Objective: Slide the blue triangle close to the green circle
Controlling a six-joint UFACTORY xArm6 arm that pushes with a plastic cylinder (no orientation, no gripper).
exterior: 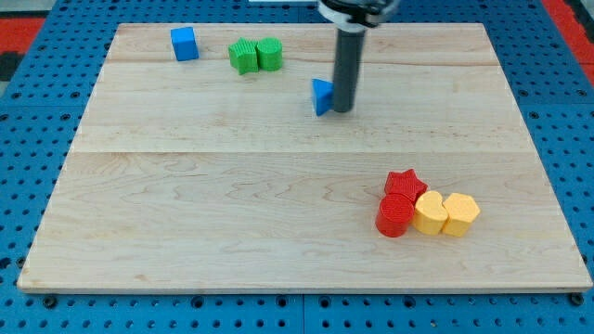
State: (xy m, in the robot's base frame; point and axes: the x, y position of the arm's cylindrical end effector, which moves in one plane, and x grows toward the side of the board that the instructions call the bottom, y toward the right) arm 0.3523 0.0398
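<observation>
My tip [342,109] touches the right side of the blue triangle [321,96] at mid-table [186,213]; no fingers exist to report. An off-centre shove could spin it wide of the green circle [269,54].

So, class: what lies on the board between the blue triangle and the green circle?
Nothing: in the camera view, only bare wood runs from the blue triangle up-left to the green circle. My tip sits against the triangle's right side, away from that stretch.

The blue triangle [321,96] lies flat, well right of the green circle [269,54] (top-left area).
</observation>
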